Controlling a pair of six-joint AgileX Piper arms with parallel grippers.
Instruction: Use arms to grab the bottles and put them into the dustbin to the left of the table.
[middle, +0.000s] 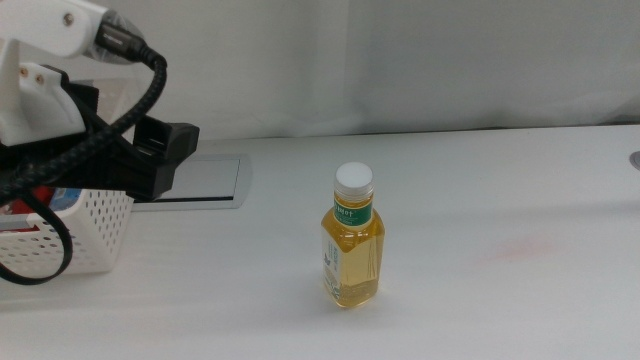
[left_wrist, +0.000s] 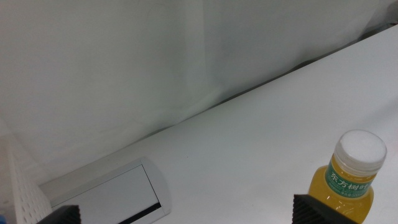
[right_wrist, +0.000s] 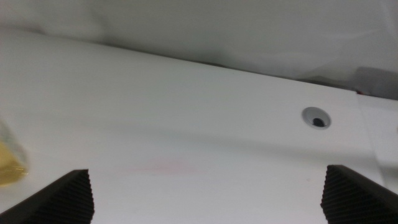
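A yellow-liquid bottle (middle: 352, 240) with a white cap and green label stands upright at the table's middle. My left gripper (middle: 165, 150) hangs at the left, above the white perforated dustbin (middle: 85, 235), well apart from the bottle. In the left wrist view its jaws stand wide open around nothing (left_wrist: 189, 211), and the bottle (left_wrist: 353, 177) shows beside one jaw tip. Red and blue shapes show inside the dustbin behind the arm. My right gripper (right_wrist: 211, 196) is open over bare table and out of the middle view; a sliver of the bottle (right_wrist: 9, 163) shows at that picture's edge.
A grey recessed panel (middle: 200, 180) lies in the table just behind the dustbin. A thick black cable (middle: 60, 240) loops over the dustbin's front. A small round hole (right_wrist: 317, 118) sits in the tabletop near the right arm. A faint pink smear (middle: 520, 248) marks the table.
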